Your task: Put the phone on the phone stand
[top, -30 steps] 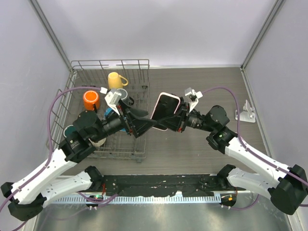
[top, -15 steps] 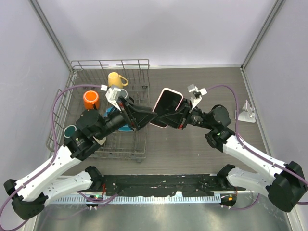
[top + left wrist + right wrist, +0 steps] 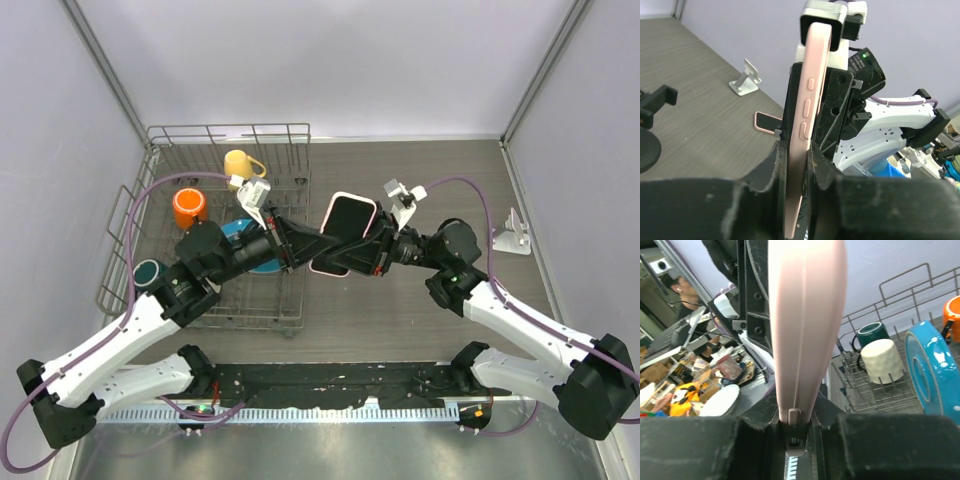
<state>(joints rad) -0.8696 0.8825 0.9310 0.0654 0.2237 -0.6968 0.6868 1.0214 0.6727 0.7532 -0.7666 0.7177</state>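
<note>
My left claw and right claw both clamp the phone; rack at 10 o'clock holds mugs, 1 plate.

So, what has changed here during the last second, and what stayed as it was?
The left claw moved to the right, up to the phone, and now grips its edge on the side opposite the right claw. The right claw kept its hold on the phone, which shifted only slightly. The dish rack and the white stand stayed in place.
</note>
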